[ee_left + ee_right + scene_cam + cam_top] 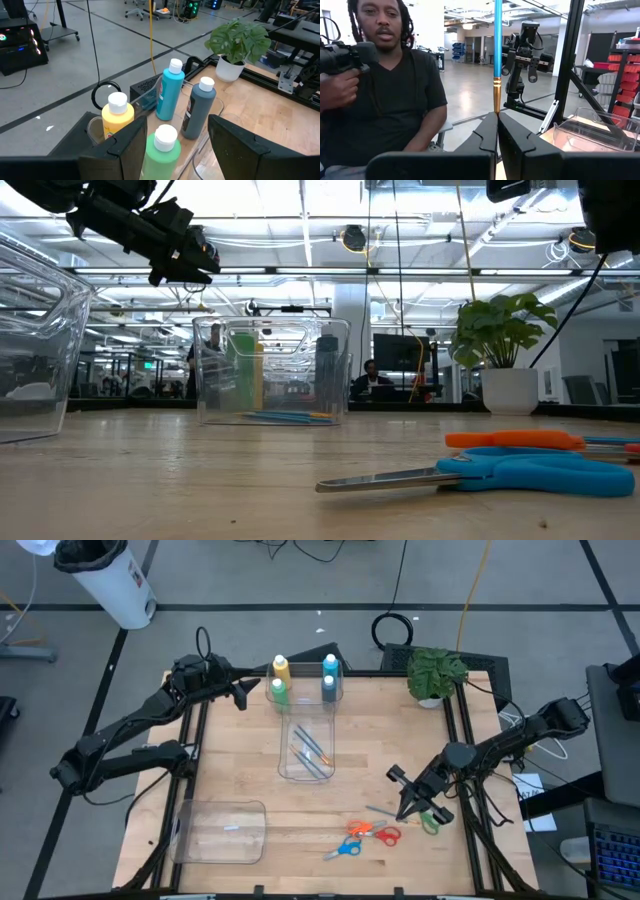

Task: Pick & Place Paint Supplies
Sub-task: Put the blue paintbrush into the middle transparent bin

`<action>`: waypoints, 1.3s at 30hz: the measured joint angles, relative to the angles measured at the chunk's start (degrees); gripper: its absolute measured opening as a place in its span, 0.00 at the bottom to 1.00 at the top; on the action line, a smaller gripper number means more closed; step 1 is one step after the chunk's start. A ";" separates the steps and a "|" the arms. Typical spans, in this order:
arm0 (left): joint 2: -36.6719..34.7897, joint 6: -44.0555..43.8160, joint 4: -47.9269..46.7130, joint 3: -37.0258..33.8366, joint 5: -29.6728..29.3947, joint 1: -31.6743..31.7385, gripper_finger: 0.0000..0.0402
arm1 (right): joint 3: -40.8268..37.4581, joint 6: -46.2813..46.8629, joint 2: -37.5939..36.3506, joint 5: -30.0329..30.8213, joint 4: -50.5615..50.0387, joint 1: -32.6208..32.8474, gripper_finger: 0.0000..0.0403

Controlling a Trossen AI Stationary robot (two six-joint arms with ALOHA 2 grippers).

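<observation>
Yellow (280, 667), green (278, 690), light blue (329, 665) and grey-blue (328, 687) paint bottles stand upright in a clear bin (288, 768). Brushes (311, 751) lie in a second clear bin in front of it. My left gripper (243, 693) hovers open just left of the bottles. In its wrist view the green bottle (161, 152) shows between its fingers (131, 142), untouched. My right gripper (403, 802), above the table's near right, is shut on a blue-handled brush (497, 45). My right gripper pinches the brush between its two fingertips at the very end beyond the gold ferrule (496, 107). The blue handle sticks straight out from the fingertips. The brush is lifted clear of the table.
Orange (375, 832), blue (343, 850) and green (428, 821) scissors lie near my right gripper. A clear bin (222, 832) rests at the near left, and a potted plant (435, 673) stands at the far right. A person (385, 95) sits beyond the table.
</observation>
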 joint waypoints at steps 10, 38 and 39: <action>0.00 0.00 0.00 0.00 0.00 0.02 0.53 | 0.00 0.15 -0.02 2.11 0.43 0.00 0.00; 0.00 0.00 0.00 0.01 0.00 0.02 0.53 | -0.02 -0.42 0.66 17.97 1.52 0.00 0.00; 0.00 0.02 0.00 0.00 0.00 0.02 0.53 | -0.02 -0.42 0.66 19.41 1.41 0.00 0.00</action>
